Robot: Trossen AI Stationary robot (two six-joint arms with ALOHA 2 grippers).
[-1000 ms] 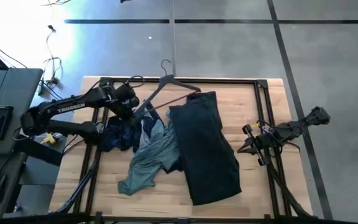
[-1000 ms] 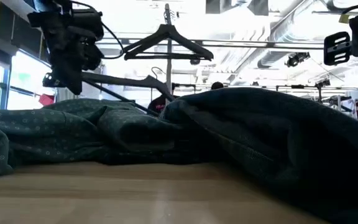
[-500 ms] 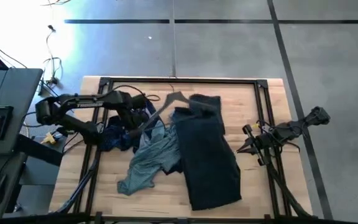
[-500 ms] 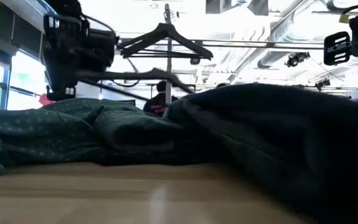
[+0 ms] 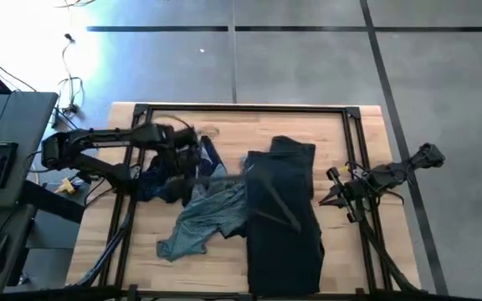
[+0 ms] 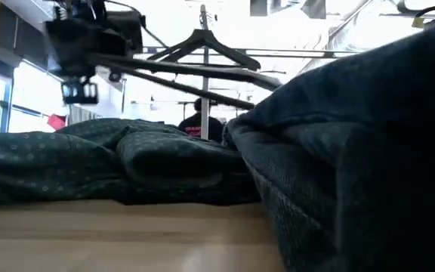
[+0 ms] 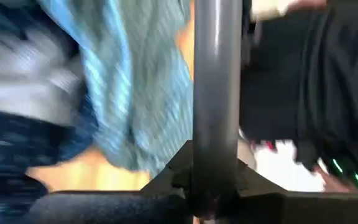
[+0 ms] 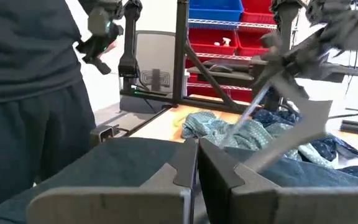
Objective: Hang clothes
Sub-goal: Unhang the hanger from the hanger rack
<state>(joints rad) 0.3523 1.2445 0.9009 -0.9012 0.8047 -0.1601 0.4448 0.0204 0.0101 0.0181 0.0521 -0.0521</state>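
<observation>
Wooden bench (image 5: pixel 224 267): left gripper (image 5: pixel 192 159), jaws clamped on hanger (image 6: pixel 187 72), beside black trousers (image 5: pixel 284 213); right gripper (image 5: pixel 331 197), jaws together, opposite side.

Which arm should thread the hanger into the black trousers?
Left. The left gripper holds the hanger, which is still above the black trousers. The right gripper waits shut at the table's right edge.

left tool (image 5: pixel 192 159): you can't see its fingertips, closed on the hanger | hanger (image 7: pixel 215 93): blurred up close, ends cut off | black trousers (image 5: pixel 284 219): lower end runs off the edge | navy shirt (image 5: pixel 159 180): partly under the arm
</observation>
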